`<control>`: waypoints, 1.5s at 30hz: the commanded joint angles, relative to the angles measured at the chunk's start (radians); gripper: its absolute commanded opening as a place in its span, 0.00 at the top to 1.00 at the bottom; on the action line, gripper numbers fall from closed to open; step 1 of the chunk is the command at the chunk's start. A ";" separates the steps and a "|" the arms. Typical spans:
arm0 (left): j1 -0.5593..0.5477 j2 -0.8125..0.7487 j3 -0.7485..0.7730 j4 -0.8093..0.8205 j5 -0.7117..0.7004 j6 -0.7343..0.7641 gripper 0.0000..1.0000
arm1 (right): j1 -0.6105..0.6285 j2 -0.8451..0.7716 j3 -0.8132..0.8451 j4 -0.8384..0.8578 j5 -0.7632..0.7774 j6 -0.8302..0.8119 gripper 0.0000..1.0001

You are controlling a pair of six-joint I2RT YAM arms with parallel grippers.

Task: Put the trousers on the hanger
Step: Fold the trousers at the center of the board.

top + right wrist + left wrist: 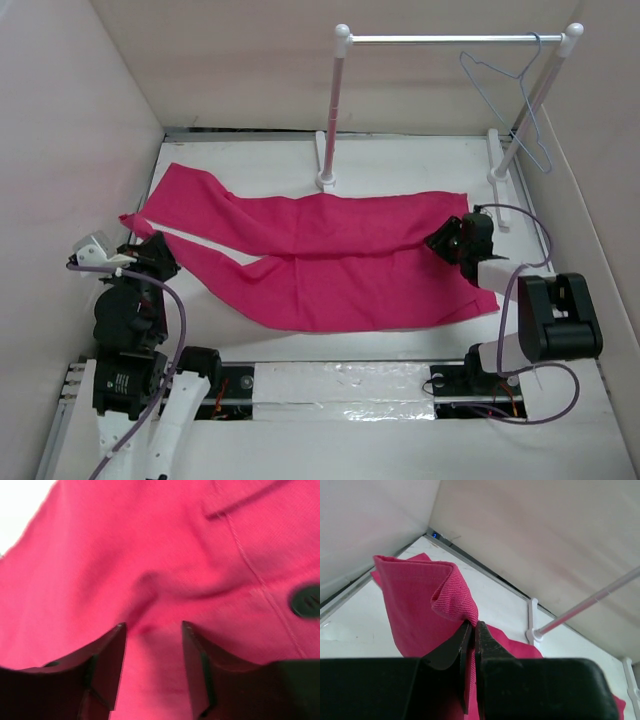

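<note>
The trousers [330, 265] lie spread flat across the white desk [400, 170], legs running toward the left wall, waist end at the right; the left gripper [472, 627] is clenched on a raised fold at one leg's end, fabric pinched between its closed jaws; the right gripper [152, 630] is released, jaws apart, close over the cloth at the waist end near a dark button [306, 600]; the hanger [520, 100] hangs from the right end of the rack's silver bar [450, 39], apart from the trousers.
</note>
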 commanded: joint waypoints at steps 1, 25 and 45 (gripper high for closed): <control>-0.025 -0.070 -0.033 0.043 0.067 0.039 1.00 | -0.005 0.104 0.085 0.112 -0.081 0.051 0.53; -0.197 -0.236 -0.173 0.123 0.084 0.012 1.00 | -0.180 -0.368 -0.019 -0.311 0.144 -0.068 0.58; -0.271 -0.345 -0.159 0.080 -0.062 0.011 1.00 | -0.485 -0.381 -0.142 -0.393 0.034 -0.087 0.50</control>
